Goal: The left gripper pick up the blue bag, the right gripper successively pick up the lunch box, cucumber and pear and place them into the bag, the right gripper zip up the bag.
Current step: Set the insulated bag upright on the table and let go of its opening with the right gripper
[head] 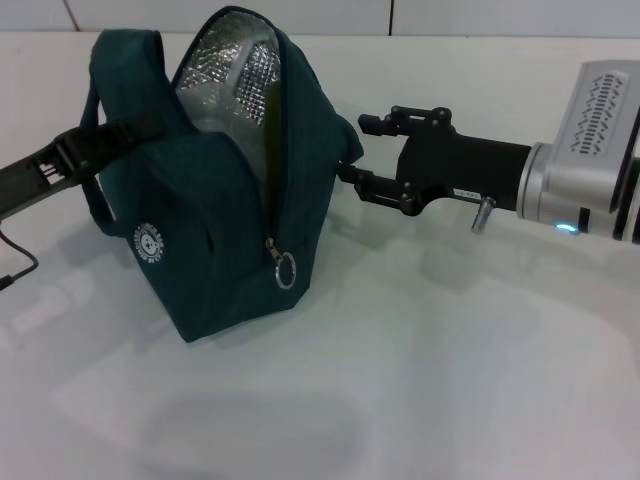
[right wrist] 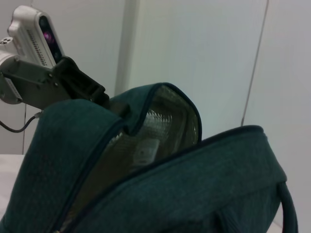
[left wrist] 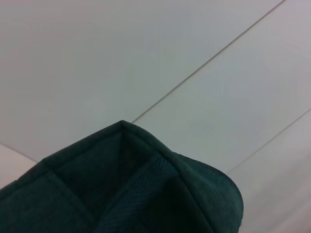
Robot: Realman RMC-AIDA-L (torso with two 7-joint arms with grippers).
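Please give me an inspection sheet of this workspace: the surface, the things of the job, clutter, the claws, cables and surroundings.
Surface: white table, glossy.
Blue bag: standing on the table, mouth open, silver foil lining showing, ring zip pull low on the front.
Lunch box, cucumber, pear: nothing seen on the table; a green sliver shows inside the bag mouth, identity unclear.
Clutter: nothing seen.
Left claw: at the bag's handle on its left side; nearly shut.
Right claw: open, at the bag's right edge.
Cables: thin black cable at the table's left edge.
Surroundings: pale panelled wall.
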